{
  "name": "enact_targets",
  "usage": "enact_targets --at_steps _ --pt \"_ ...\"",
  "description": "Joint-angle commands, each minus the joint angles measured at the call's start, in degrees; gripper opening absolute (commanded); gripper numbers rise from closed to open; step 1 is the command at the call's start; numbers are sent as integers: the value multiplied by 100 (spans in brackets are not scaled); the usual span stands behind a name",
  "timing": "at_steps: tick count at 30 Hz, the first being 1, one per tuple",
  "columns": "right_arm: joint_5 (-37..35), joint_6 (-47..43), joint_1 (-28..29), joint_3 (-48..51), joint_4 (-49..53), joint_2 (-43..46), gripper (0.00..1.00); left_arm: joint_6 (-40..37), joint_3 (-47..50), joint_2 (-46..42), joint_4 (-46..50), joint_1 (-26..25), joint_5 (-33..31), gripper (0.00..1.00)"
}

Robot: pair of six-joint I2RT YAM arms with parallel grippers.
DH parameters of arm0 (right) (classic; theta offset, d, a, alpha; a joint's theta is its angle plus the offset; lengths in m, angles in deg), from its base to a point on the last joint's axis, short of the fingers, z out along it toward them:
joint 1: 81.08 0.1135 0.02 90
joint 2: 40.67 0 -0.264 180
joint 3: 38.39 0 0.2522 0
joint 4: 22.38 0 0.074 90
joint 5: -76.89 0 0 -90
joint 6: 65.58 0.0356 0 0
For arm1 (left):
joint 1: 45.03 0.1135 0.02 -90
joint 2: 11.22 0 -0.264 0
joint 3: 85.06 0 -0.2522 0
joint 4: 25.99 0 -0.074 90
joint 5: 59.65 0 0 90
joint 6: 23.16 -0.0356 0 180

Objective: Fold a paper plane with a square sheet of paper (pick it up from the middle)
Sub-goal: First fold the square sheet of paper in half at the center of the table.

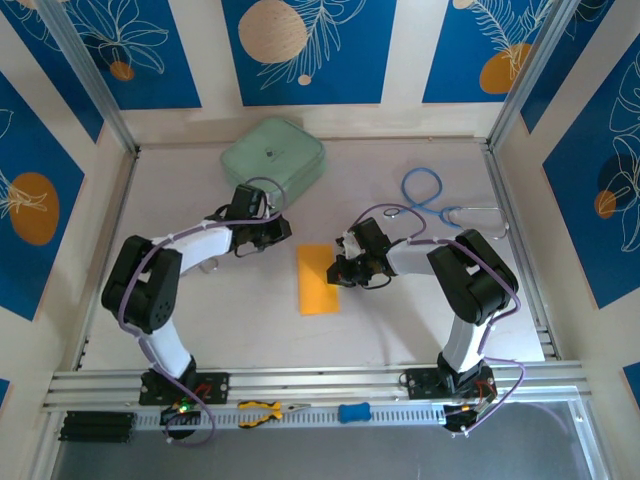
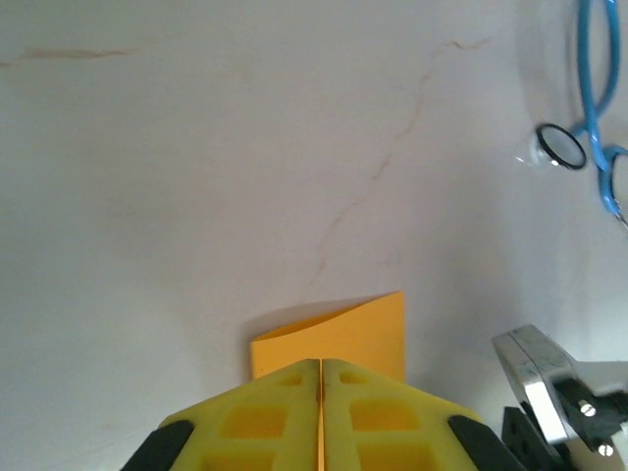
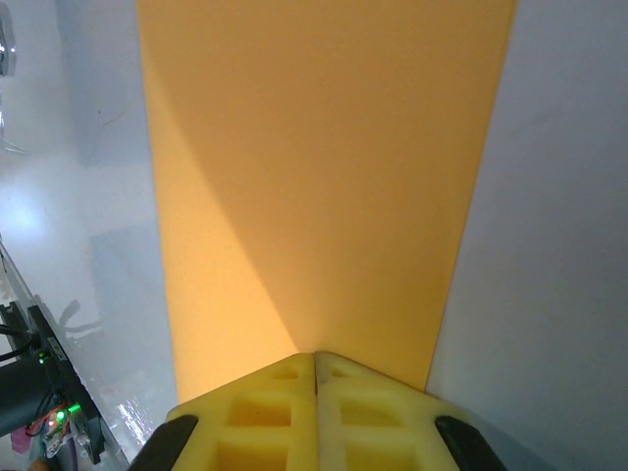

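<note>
The right gripper (image 3: 315, 358), jaws pressed together with nothing visibly between them, sits at the edge of the square sheet of paper (image 3: 324, 177) (now a narrow folded strip). If it pushes on without the sheet pinned, the thin paper may skid or buckle and skew the crease. In its wrist view the paper runs toward 12 o'clock. From above, the paper lies at 8 o'clock of this gripper and 5 o'clock of the left gripper (image 1: 280, 232), which is slightly open.

Top cam looks down fr behind; wrist cams close in, all share paper (image 1: 318, 280).
</note>
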Motion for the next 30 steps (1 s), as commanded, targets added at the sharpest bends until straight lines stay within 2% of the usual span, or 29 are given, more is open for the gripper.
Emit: enact_targets --at_steps 1,5,8,16,18,24,30 --pt "-523 -152 -23 335 1035 -317 0 -204 -140 422 -294 -143 605 10" --pt "-525 -152 -24 340 1035 -318 0 -250 -387 862 -331 -237 810 9" --pt "-524 -143 -26 350 1032 -321 0 -155 -384 1041 -391 -264 687 9" --pt "-513 -143 -24 368 1016 -333 0 -130 -643 1433 734 -147 -777 8" --pt "-512 -138 -24 376 1016 -318 0 -135 -782 1509 977 -97 -821 8" --pt "-505 -143 -33 404 997 -283 0 -147 -839 1077 1219 -91 -1196 9" --pt "-505 -138 -31 420 984 -262 0 -203 -750 597 1167 -91 -938 11"
